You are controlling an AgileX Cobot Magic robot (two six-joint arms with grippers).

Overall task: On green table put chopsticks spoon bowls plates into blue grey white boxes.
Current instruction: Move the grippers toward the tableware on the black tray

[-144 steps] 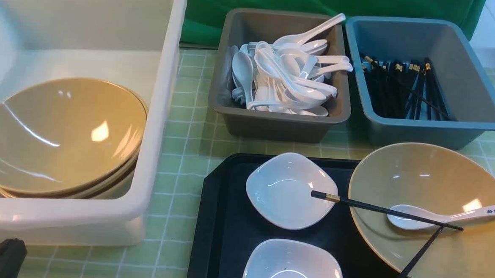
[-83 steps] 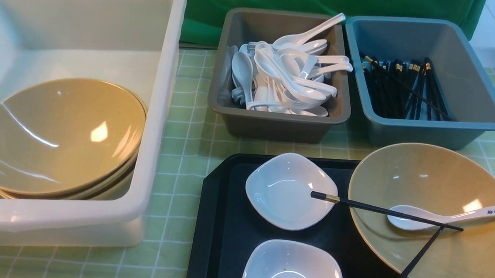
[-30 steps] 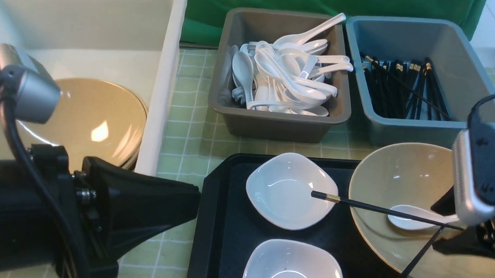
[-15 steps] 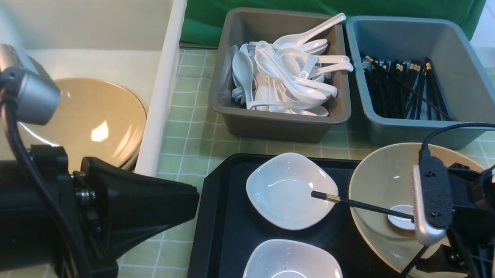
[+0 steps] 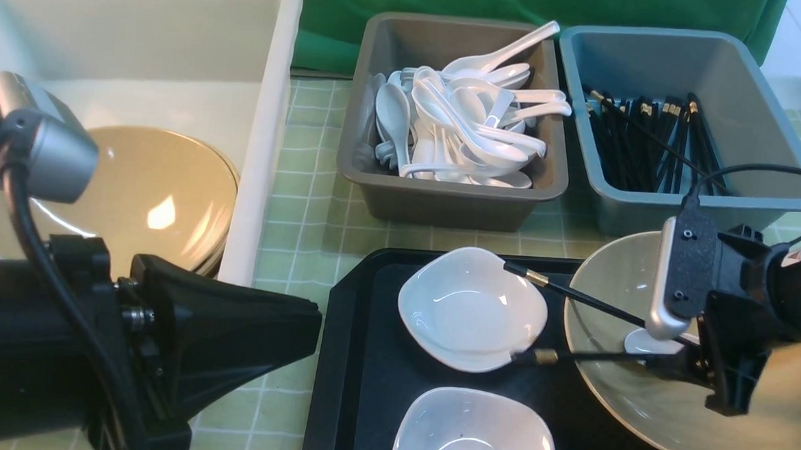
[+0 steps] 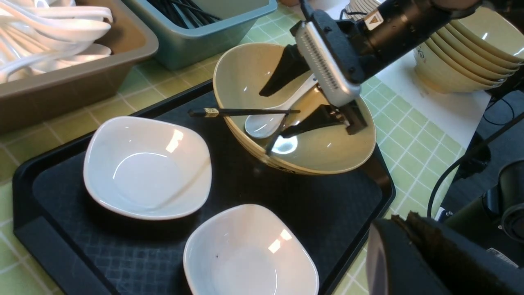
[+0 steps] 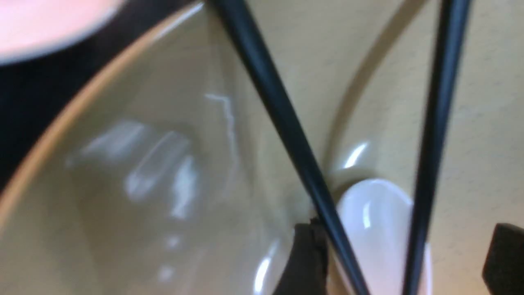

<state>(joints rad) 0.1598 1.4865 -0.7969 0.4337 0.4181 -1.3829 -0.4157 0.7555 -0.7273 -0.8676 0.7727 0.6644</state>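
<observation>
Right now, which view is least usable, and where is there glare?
Right wrist view: soft, too close, chopsticks and spoon smeared. Front view: clear, bright glare patch on the stacked bowls. Left wrist view: crisp, small highlights on both plates.

The right claw (image 6: pixel 273 114) dropped into the bowl (image 5: pixel 637 416), shifting both chopsticks (image 5: pixel 592 357).

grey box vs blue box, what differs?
The grey box is brown-grey and heaped with plain white spoons, one handle poking above its rim; the blue box is teal and holds black chopsticks lying low inside. The grey box sits to the robot's left of the blue box. Both are rectangular, similar-sized, side by side on the green table.
</observation>
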